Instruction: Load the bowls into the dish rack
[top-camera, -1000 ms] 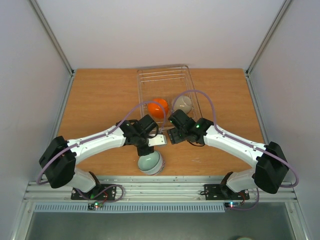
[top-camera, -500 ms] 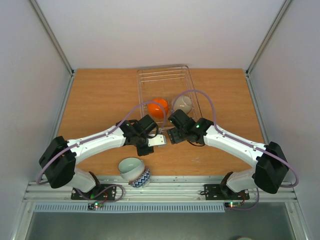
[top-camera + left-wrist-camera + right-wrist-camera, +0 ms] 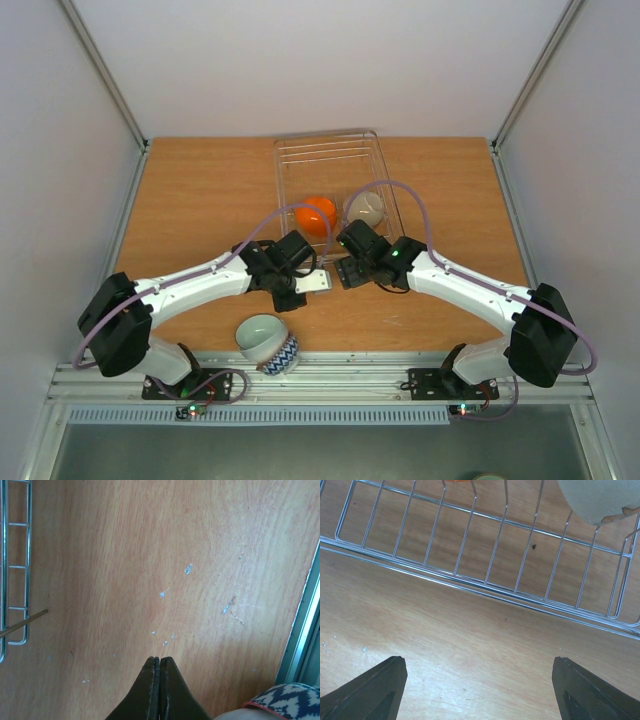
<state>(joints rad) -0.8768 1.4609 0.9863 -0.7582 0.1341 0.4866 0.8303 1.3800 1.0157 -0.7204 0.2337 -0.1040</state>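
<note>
Zigzag bowl (image 3: 268,343): lies tipped on the table (image 3: 200,210) at its near edge, just in front of the left arm, outside the rack.
Dish rack (image 3: 300,152): holds the orange bowl (image 3: 318,214) and the beige bowl (image 3: 366,208) at its near end.
Left gripper (image 3: 159,664): fingers pressed together, holding nothing, above bare table.
Right gripper (image 3: 479,672): fingers spread wide, empty, just short of the rack's near wall.
Step in hand: judged, the zigzag bowl is loose and needs picking up.
Next move: likely open the left fingers, reach back, take its rim.
Writing: none readable.
</note>
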